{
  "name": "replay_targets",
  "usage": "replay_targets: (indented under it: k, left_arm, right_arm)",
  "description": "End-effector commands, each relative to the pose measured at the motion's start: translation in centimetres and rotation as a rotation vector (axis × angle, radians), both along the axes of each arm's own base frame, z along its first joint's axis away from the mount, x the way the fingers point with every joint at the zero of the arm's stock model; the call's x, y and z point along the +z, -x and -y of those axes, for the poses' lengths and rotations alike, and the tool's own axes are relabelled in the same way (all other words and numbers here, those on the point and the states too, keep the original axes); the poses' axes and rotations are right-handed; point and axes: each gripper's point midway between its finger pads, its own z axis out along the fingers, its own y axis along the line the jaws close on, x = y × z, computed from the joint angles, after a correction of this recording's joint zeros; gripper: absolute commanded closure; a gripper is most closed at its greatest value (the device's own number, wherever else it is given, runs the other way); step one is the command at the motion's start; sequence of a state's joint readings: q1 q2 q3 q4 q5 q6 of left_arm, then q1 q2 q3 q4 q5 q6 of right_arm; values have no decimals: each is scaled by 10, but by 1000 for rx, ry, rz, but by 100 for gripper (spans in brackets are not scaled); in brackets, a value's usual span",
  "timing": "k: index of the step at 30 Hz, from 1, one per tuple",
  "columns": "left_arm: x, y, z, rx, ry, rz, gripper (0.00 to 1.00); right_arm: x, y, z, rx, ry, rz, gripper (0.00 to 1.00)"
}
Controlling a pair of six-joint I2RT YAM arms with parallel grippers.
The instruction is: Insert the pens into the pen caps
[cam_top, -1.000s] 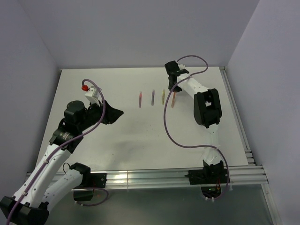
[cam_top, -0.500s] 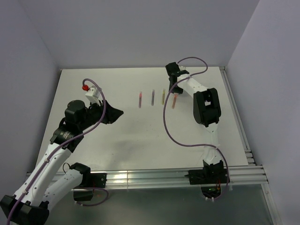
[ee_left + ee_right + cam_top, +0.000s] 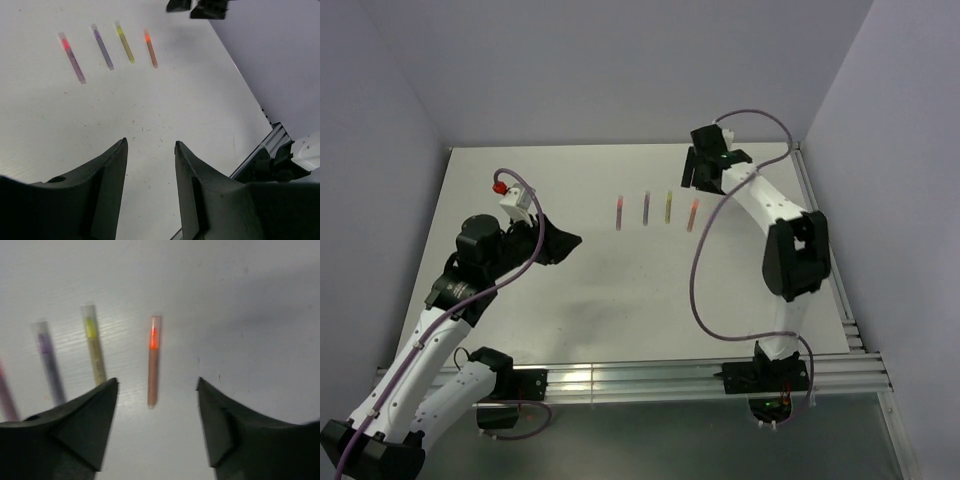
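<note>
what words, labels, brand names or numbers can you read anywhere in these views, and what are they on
No text can be read in any view.
The pens on the table show only colour; any print is too small or blurred to tell.
The left arm and right arm show no legible marking.

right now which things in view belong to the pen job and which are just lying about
job: pink pen, purple pen, yellow pen, orange pen
just there: table, aluminium rails, purple cable
</note>
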State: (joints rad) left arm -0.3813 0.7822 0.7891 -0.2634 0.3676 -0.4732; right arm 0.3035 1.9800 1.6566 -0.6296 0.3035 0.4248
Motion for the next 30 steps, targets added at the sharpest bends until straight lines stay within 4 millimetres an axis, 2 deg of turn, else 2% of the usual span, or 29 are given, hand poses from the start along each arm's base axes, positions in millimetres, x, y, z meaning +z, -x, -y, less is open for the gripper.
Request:
replay_targets:
  k: [1, 2, 3, 4, 5, 6, 7, 8, 10, 11, 13, 14, 20, 30]
  left_arm:
    - [13, 1, -7, 24, -3, 63, 52]
    - [13, 1, -8, 27, -4, 65, 52]
    - [14, 1, -8, 30, -2, 69, 52]
    - [13, 0, -9, 33, -3, 68, 52]
    - [13, 0, -8, 32, -4, 65, 52]
    - [12, 0, -9, 33, -7, 61, 52]
    - [10, 0, -8, 30, -7, 55, 52]
    - [11, -1, -8, 30, -6, 57, 52]
    - [10, -1, -8, 30, -7, 53, 52]
    - [10, -2, -9, 34, -8, 53, 52]
    - [11, -2, -11, 45, -9, 56, 52]
    - [11, -2, -11, 47, -7, 57, 52]
    - [10, -4, -12, 51, -9, 53, 52]
    - [10, -3, -12, 50, -8, 52, 52]
  right_arm:
    - [123, 7, -15, 46, -154, 329, 16]
    - [120, 20, -16, 64, -177, 326, 9]
    - [152, 35, -17, 84, -215, 403, 3]
    - [164, 43, -21, 98, -251, 445, 0]
    - [161, 57, -27, 135, -290, 436, 0]
    - [183, 73, -28, 158, -329, 487, 0]
    - [189, 82, -32, 172, -367, 500, 0]
    - [195, 100, -34, 204, -395, 520, 0]
    - [201, 115, -36, 219, -409, 561, 0]
    - [199, 131, -41, 248, -422, 567, 0]
    - [197, 144, -46, 275, -450, 577, 0]
    - [194, 152, -42, 274, -452, 581, 0]
    - [193, 168, -38, 299, -448, 585, 0]
    - [197, 174, -36, 315, -455, 621, 0]
